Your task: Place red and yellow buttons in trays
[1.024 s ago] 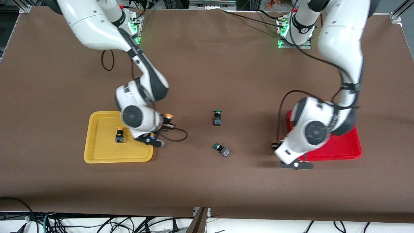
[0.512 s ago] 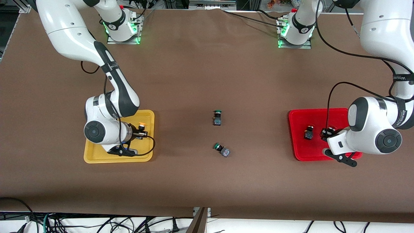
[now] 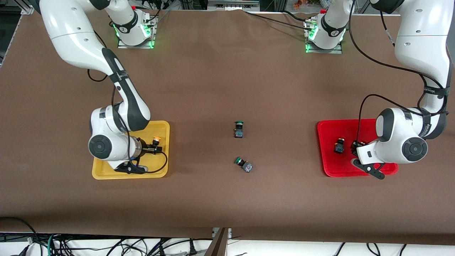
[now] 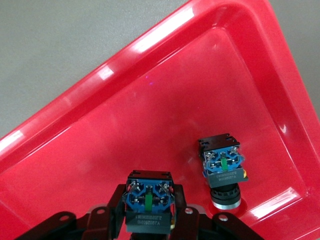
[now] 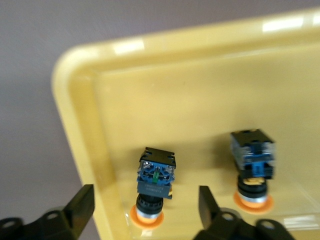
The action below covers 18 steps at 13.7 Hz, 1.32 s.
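The yellow tray (image 3: 106,172) lies toward the right arm's end of the table. My right gripper (image 3: 153,149) is low over it and open. One yellow button (image 5: 155,187) lies in the tray (image 5: 200,100) between my fingers (image 5: 80,207), touching neither. It also shows in the front view (image 3: 155,140). A second yellow button (image 5: 252,172) lies beside it. The red tray (image 3: 330,128) lies toward the left arm's end. My left gripper (image 3: 356,147) is low over it, shut on a dark-bodied button (image 4: 149,200) whose cap is hidden. Another button (image 4: 222,167) lies in the red tray (image 4: 150,100).
Two green-capped switches lie on the brown table between the trays, one (image 3: 239,129) farther from the front camera, the other (image 3: 243,164) nearer and on its side. Both arm bases stand at the table's edge farthest from that camera.
Both arms moved a short way outward from the inner edges of their trays to over them, each carrying a button. My right gripper has opened and its yellow button now lies in the yellow tray.
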### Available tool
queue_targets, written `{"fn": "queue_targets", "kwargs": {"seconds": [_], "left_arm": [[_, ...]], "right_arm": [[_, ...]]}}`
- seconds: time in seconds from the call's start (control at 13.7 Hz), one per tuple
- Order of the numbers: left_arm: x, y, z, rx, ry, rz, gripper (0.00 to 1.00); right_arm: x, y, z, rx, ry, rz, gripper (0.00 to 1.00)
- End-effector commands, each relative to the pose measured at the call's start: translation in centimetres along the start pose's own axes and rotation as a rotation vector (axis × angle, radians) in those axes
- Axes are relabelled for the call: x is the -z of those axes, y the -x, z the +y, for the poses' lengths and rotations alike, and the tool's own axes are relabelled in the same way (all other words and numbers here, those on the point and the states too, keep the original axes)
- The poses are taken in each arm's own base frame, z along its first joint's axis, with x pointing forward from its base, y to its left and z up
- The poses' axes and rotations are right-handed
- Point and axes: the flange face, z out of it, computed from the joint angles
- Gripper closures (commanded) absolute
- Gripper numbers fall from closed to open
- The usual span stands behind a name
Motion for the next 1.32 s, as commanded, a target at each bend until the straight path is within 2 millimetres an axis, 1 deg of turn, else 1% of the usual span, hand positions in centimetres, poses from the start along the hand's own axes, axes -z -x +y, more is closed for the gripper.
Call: {"fn": "queue_targets", "kwargs": {"seconds": [0.0,0.07,0.15,0.22,0.29,0.37,0.44,0.51,0.59,0.66,0.73,0.8,0.88,0.95,1.02,1.1,1.17,1.24], "left_arm": [[1.4,1.3,-0.4,-0.027,-0.019,-0.002,0.00],[2.6,1.3,-0.2,-0.026,-0.027,0.009,0.00],[3.6,1.4,-0.1,-0.026,-0.031,0.014,0.00],[5.2,1.7,0.2,-0.009,-0.029,0.019,0.00],[7.6,1.8,0.7,-0.006,-0.037,0.038,0.00],[10.1,2.0,1.5,0.002,-0.050,0.055,0.00],[13.5,2.2,3.4,0.035,-0.054,0.071,0.00],[16.6,2.8,4.7,0.096,-0.057,0.081,0.00],[19.7,4.2,5.7,0.121,-0.064,0.079,0.00],[22.8,5.6,7.5,0.122,-0.065,0.074,0.00],[25.9,7.1,9.5,0.127,-0.066,0.074,0.00],[28.3,9.0,10.6,0.166,-0.063,0.060,0.00],[30.4,11.0,11.7,0.214,-0.026,0.051,0.00],[31.7,12.3,12.3,0.239,0.010,0.069,0.00],[33.4,13.1,13.0,0.237,0.004,0.106,0.00],[35.4,14.4,13.9,0.252,-0.013,0.147,0.00],[36.5,15.1,14.0,0.301,-0.035,0.187,0.00],[36.4,16.2,12.7,0.380,-0.032,0.197,0.00]], "right_arm": [[8.8,2.3,1.2,0.013,0.022,0.015,0.00],[11.6,3.2,2.6,-0.003,0.034,0.008,0.00],[14.1,4.1,3.3,-0.013,0.042,0.011,0.00],[16.3,5.0,4.2,-0.014,0.052,0.005,0.00],[18.1,5.9,5.4,-0.001,0.063,-0.008,0.00],[20.1,6.4,7.0,0.022,0.068,-0.011,0.00],[23.4,7.1,8.9,0.047,0.061,0.002,0.00],[25.1,8.3,9.6,0.047,0.064,-0.027,0.00],[27.8,10.2,10.3,0.037,0.069,-0.020,0.00],[30.2,11.8,12.1,0.014,0.068,0.002,0.00],[31.5,13.1,12.1,0.013,0.065,0.022,0.00],[32.7,13.9,12.3,0.017,0.066,0.039,0.00],[33.9,15.4,12.6,0.019,0.074,0.025,0.00],[35.7,17.0,13.3,0.009,0.074,0.039,0.00],[36.9,18.0,13.5,0.009,0.090,0.062,0.00],[37.7,18.6,13.4,0.011,0.090,0.081,0.00],[38.2,19.1,13.4,0.012,0.088,0.084,0.00],[38.1,19.2,13.4,0.021,0.088,0.079,0.00]]}}
